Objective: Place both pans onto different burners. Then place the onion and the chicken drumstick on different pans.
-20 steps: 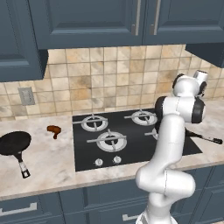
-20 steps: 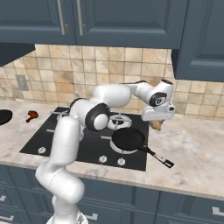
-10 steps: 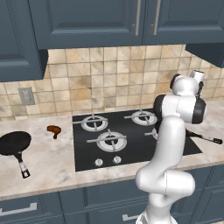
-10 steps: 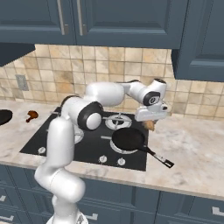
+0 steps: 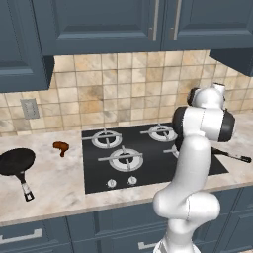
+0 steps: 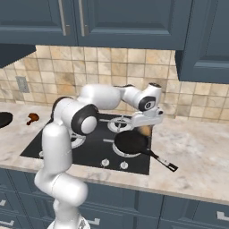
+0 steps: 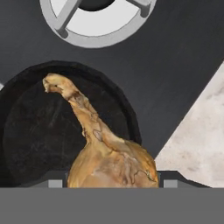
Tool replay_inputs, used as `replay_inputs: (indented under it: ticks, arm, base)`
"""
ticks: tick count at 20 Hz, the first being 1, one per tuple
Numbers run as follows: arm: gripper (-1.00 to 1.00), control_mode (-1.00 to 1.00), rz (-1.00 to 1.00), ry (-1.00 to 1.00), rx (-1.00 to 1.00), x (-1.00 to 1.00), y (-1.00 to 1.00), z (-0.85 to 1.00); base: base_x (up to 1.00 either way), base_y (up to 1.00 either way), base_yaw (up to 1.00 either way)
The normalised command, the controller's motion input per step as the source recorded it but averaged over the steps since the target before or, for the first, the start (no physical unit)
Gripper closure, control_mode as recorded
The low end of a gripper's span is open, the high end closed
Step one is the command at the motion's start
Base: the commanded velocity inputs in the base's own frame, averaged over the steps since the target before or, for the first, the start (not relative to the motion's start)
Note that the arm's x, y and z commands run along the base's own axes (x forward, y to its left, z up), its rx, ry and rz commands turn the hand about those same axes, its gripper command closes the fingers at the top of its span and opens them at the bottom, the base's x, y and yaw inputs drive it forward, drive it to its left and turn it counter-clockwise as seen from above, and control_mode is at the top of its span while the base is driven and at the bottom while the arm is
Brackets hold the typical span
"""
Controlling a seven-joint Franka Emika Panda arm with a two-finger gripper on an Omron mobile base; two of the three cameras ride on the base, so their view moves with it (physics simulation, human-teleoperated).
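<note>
My gripper (image 6: 146, 128) is shut on the onion (image 6: 145, 131), a tan bulb with a long dry stem (image 7: 109, 159), held in the air. Under it a black pan (image 6: 131, 142) sits on the front right burner of the cooktop (image 6: 53, 147), handle pointing to the right front. In the hand view the onion hangs over that pan's (image 7: 35, 127) right rim, and a bare burner (image 7: 94, 19) lies beyond. The second pan (image 5: 16, 162) rests on the counter far left, with the chicken drumstick (image 5: 61, 147) beside it near the cooktop (image 5: 148, 170).
Three other burners stand bare, among them the back left one (image 5: 107, 138) and the front left one (image 5: 126, 159). Marble counter (image 6: 197, 156) stretches to the right of the cooktop. Tiled wall and dark cabinets (image 5: 99, 24) close the back.
The hand has carried the onion leftward, from above the counter's edge beside the cooktop to over the pan on the burner. Pans and drumstick have stayed put.
</note>
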Motion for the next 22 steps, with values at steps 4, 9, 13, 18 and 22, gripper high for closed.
replay_inputs:
  ticks: [4,9,13,18,22]
  arm:
    - [1.0,-1.0,0.06,0.0,0.0,-0.22,0.25,0.0]
    - [1.0,-1.0,0.06,0.0,-0.01,-0.13,0.29,-0.05]
    - [1.0,-1.0,0.06,0.0,-0.01,-0.09,0.28,-0.08]
    - [1.0,-1.0,0.05,0.0,-0.02,0.0,0.27,-0.17]
    - [1.0,-1.0,0.05,0.0,-0.01,0.0,0.18,-0.21]
  base:
    - [0.0,0.0,0.0]
    - [0.0,0.0,0.0]
    - [0.0,0.0,0.0]
    - [0.0,0.0,0.0]
    - [0.0,0.0,0.0]
